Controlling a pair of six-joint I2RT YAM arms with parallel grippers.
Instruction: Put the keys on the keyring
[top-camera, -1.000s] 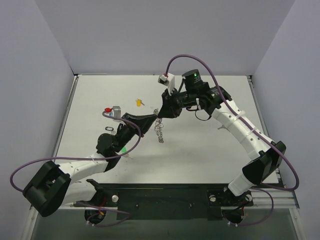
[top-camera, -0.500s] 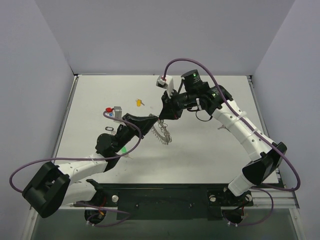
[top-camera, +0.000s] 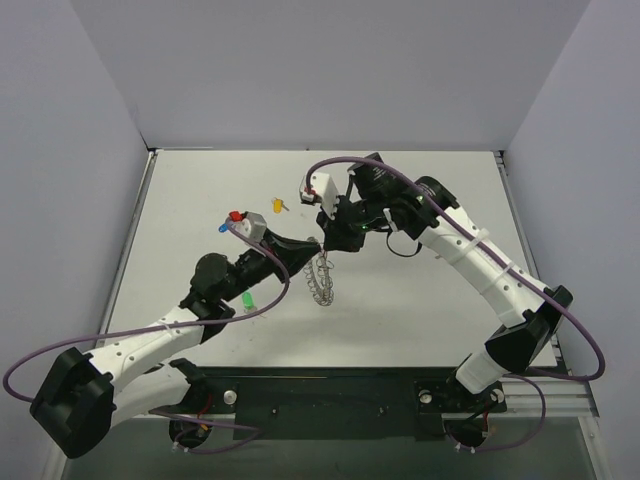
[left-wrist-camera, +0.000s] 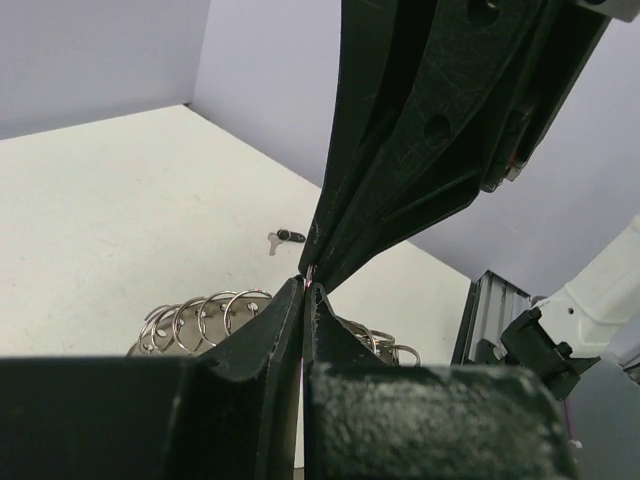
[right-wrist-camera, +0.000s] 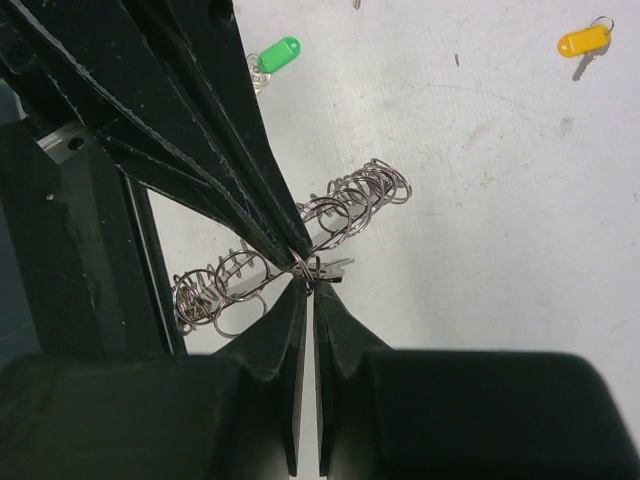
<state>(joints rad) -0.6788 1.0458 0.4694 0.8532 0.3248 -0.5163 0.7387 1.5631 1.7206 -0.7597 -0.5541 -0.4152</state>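
Silver keyring (right-wrist-camera: 345, 205) coils | midsection behind closed jaws | green key (right-wrist-camera: 277, 53) half-hidden

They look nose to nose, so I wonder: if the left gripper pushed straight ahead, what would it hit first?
The right gripper. The left gripper points at its tips, apparently touching them, right where the keyring hangs.

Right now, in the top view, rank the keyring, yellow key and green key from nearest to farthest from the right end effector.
1. keyring: pinched at the right end effector, hanging just under it.
2. yellow key: to its left, toward the far edge.
3. green key: farther left, toward the near edge.
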